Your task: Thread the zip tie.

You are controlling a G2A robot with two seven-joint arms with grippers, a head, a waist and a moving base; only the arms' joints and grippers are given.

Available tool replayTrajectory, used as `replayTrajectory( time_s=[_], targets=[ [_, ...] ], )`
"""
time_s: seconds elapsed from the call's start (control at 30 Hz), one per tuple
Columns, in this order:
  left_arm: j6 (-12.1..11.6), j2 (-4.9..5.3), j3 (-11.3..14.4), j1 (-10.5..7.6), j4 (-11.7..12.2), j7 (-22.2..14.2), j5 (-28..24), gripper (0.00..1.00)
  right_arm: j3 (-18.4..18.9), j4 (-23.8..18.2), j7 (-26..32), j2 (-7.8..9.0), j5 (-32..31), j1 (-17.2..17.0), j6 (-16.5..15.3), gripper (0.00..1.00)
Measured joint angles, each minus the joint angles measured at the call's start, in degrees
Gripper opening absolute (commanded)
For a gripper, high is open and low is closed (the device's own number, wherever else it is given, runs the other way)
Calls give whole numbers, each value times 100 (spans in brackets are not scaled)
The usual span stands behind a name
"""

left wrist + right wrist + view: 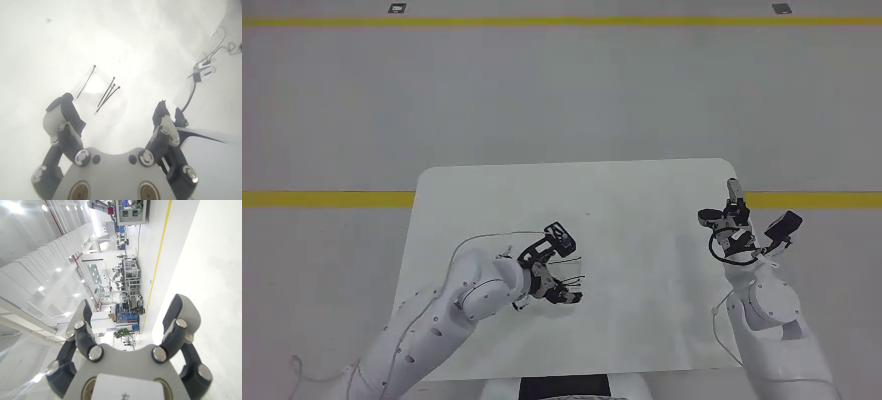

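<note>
Near the middle of the table, four black zip ties lie flat on a clear plastic bag. Three are fanned together and cross near the tails. One lone tie lies just beside them, apart. All are straight and loose, none threaded yet.

Their long axes run roughly along the approach line of my left tool, tails toward me, heads at the far end. The group sits just ahead of the tool, offset toward one finger rather than centred in the gap. Left tool is spread wide and holds nothing.

On the top view's clock face, my left arm enters from about 7 o'clock and ends at the ties. Right tool is well apart at about 3 o'clock by the table edge, pointing out into the room, also wide and empty.

Left is clearly the nearer arm, so my read is that it takes the pick. That calls for a small sideways correction, and the risk is pinching the bag or grabbing two ties. Threading would then need the right arm brought in.

Print: nothing legible on ties or bag.
</note>
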Motion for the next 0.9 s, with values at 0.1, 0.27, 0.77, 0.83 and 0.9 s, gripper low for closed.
replayTrajectory(
  time_s=[0.1,0.27,0.77,0.83,0.9],
  targets=[
    [435,-59,368,-154,-23,-379,566,100,0,0,0,0,0,0,0,100],
    [830,-108,577,-285,-25,-516,913,100,0,0,0,0,0,0,0,100],
    [610,-203,1012,-573,100,-490,1328,100,0,0,0,0,0,0,0,100],
    [605,-204,1021,-579,103,-497,1331,100,0,0,0,0,0,0,0,100],
    [604,-203,1018,-576,102,-496,1331,100,0,0,0,0,0,0,0,100]
  ],
)
